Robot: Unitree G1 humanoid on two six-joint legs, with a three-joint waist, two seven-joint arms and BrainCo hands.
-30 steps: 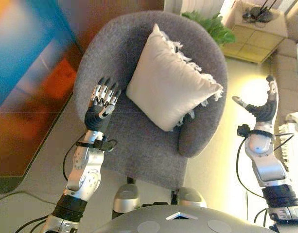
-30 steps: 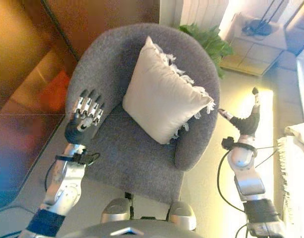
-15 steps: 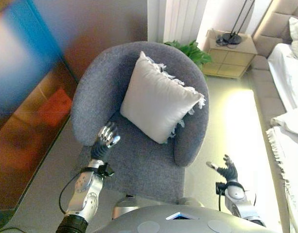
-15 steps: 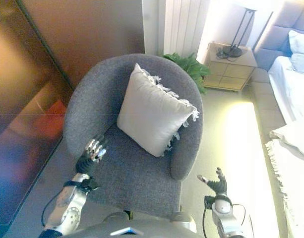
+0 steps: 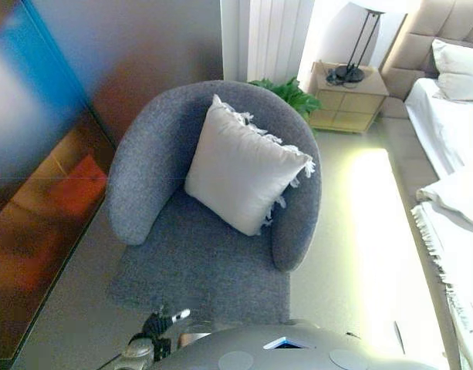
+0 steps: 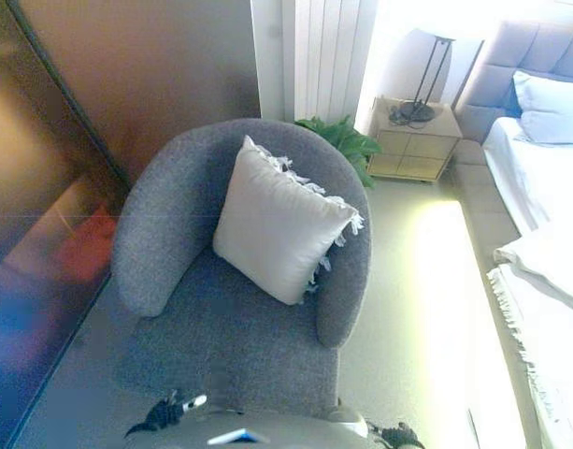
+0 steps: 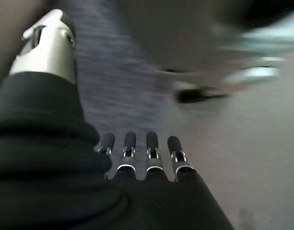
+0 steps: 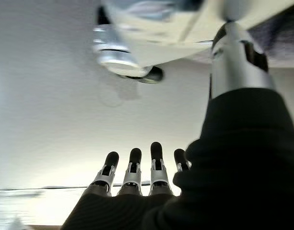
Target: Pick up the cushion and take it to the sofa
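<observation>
The cream cushion (image 5: 244,173) with a fringed edge leans against the back of a grey armchair (image 5: 143,177). Nothing touches it. My left hand (image 5: 160,324) shows low at the bottom edge of the view, in front of the chair's seat and well short of the cushion. In its wrist view its fingers (image 7: 137,153) are straight and hold nothing. My right hand (image 6: 396,434) barely shows at the bottom edge, to the right of the chair. In its wrist view its fingers (image 8: 137,167) are straight and empty over the pale floor.
A dark glossy wall panel (image 5: 43,154) runs along the left of the chair. Behind the chair are a green plant (image 5: 286,92) and a nightstand (image 5: 348,104) with a lamp (image 5: 352,69). A bed (image 5: 452,154) with white bedding lies to the right, across a strip of pale floor.
Both arms have dropped from beside the chair to the bottom edge of the view. The camera has pulled back and tilted up. The cushion lies on the chair as before.
</observation>
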